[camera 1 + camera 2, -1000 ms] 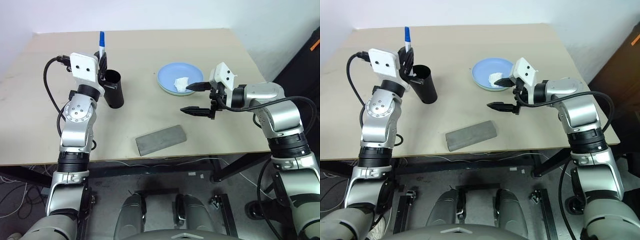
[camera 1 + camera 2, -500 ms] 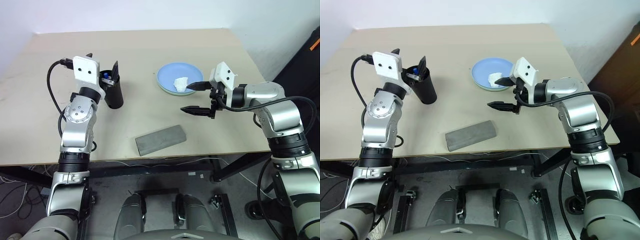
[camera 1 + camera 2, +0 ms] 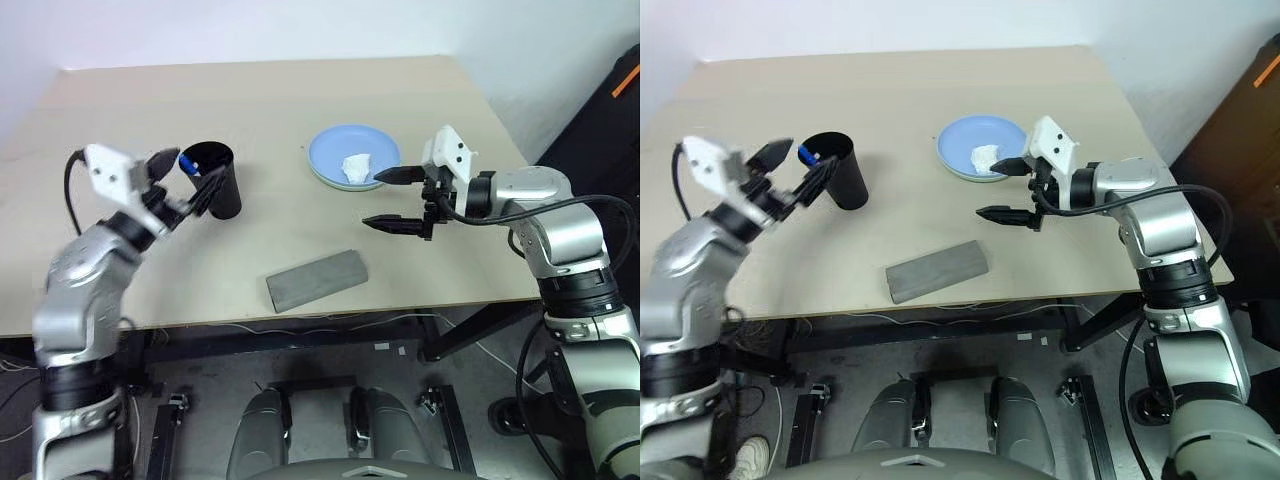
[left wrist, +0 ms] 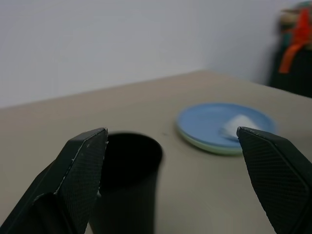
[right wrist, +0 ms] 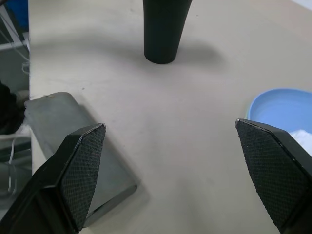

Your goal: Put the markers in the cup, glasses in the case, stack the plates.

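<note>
Markers: we see a blue cap tip (image 3: 187, 160) poking up inside the rim of the tall tapered matte black plastic cup (image 3: 215, 180), so we judge at least the blue-capped white marker to be in. The black-capped one we cannot make out; it may sit deeper in the cup.

Cup: it stands upright toward the desk's (image 3: 300, 100) left edge, about midway between far and near edges.

Glasses and case: the oblong grey glasses case (image 3: 316, 279) lies shut near the desk's near edge, about the middle. We see no clear-framed glasses on the desk, so we judge them probably inside, though the closed lid hides that.

Plates: the round light blue plate (image 3: 352, 152) rests on a pale green one, whose rim peeks out beneath it, right of centre. That step looks done. A small crumpled white tissue (image 3: 358, 165) lies on the blue plate.

Left pincer (image 3: 183, 178): wide open and empty, just beside the cup on its left-edge side.

Right pincer (image 3: 388, 199): wide open and empty, over the desk just nearer than the plates.

Left to do: little or nothing, in our judgement.

View differences: the head views show the blue cap tip in the cup; the left wrist view gives a dark cup mouth but shows the green rim plainly; the right wrist view shows the case's closed end.
</note>
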{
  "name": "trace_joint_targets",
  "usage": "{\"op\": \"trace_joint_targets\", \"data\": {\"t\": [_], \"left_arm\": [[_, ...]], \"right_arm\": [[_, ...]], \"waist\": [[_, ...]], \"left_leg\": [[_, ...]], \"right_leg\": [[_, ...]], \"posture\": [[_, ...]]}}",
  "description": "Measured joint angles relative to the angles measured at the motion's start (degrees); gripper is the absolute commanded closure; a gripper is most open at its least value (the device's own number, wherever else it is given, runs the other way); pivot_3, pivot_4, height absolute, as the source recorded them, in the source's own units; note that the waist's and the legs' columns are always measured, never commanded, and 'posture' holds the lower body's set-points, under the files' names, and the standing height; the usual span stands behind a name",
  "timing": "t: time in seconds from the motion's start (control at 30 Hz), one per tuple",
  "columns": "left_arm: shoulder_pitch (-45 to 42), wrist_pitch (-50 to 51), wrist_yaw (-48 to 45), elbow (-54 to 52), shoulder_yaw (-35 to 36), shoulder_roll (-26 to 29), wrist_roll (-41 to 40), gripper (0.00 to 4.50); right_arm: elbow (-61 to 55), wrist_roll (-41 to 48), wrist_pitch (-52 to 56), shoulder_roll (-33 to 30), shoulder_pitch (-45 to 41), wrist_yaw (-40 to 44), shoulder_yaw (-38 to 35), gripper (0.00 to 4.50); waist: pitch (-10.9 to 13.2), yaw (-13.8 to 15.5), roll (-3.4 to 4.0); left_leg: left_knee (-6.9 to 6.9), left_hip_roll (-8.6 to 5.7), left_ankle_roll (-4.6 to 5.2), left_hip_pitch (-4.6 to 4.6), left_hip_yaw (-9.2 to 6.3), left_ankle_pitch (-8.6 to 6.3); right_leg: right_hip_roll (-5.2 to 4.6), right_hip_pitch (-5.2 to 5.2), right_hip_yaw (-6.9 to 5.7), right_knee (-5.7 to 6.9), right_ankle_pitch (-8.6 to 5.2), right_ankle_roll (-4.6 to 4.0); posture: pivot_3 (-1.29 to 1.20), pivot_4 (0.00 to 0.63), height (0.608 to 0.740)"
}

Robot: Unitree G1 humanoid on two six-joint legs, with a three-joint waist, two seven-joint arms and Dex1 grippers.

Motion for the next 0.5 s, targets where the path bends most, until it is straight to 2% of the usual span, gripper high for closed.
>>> {"op": "trace_joint_targets", "data": {"t": [0.1, 0.27, 0.5], "left_arm": [[2.9, -0.1, -6.3, -0.3, 3.7, 2.9, -4.0, 0.05], [7.3, -2.6, -14.6, -0.3, 6.0, 3.7, -6.5, 0.05], [10.0, -7.4, -23.5, 5.9, 5.6, 4.1, -4.4, 0.05]], "right_arm": [[-0.4, 1.5, 0.3, 0.6, 0.9, -0.5, -1.0, 0.00], [-0.7, 3.3, 0.4, 2.4, 1.9, -3.7, -3.6, 0.00], [-0.9, 4.7, -2.1, 3.3, 8.5, -8.0, -9.5, 0.00]], "waist": [[0.0, 0.5, 0.00], [0.0, 0.4, 0.04], [0.0, 0.5, 0.04]], "left_leg": [[0.05, 0.00, -0.15, 0.00, 0.00, -0.09], [0.01, 0.03, -0.20, 0.00, 0.04, -0.12], [-0.16, 0.04, -0.16, -0.10, 0.09, -0.10]], "right_leg": [[-0.08, 0.04, -0.03, -0.03, 0.03, -0.13], [-0.07, 0.08, -0.06, -0.35, 0.16, -0.12], [-0.04, -0.01, -0.08, -0.51, 0.20, -0.20]], "posture": [[0.00, 0.150, 0.735], [0.00, 0.150, 0.735], [0.00, 0.150, 0.735]]}}
